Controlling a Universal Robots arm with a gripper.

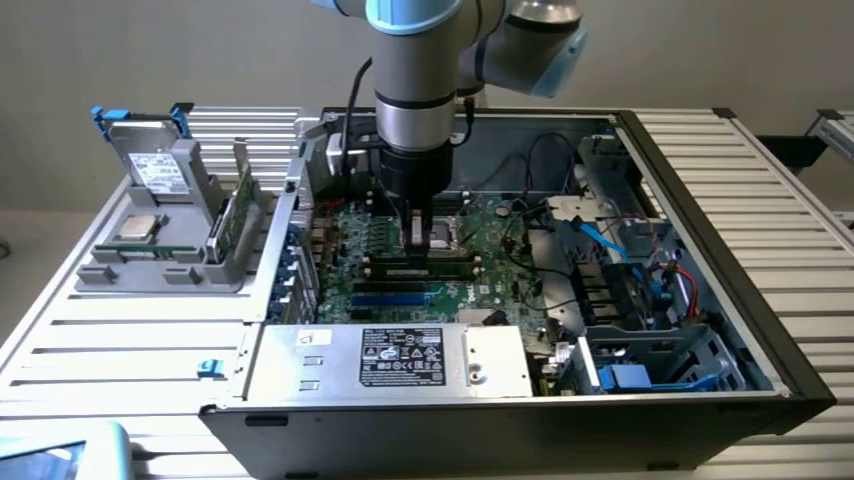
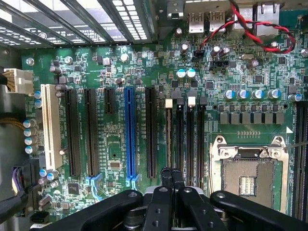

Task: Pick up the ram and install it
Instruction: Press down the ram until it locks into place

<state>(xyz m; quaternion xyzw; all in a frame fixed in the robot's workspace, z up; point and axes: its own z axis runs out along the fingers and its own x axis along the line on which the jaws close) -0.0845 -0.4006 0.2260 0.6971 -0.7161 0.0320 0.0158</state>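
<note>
A robot arm reaches into an open computer case [image 1: 694, 250] on a slatted metal bench [image 1: 120, 340]. Its gripper [image 1: 422, 255], fingers together, points down at a black memory slot [image 2: 176, 137] beside the processor socket [image 2: 249, 173]. Cables [image 1: 607, 240] crowd nearby.

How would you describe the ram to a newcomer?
Look at the grey holder at the exterior view's left of the open computer case. The ram stands on edge along the holder's near edge: thin and green, unlike the flat silver processor and grey drive.
</note>
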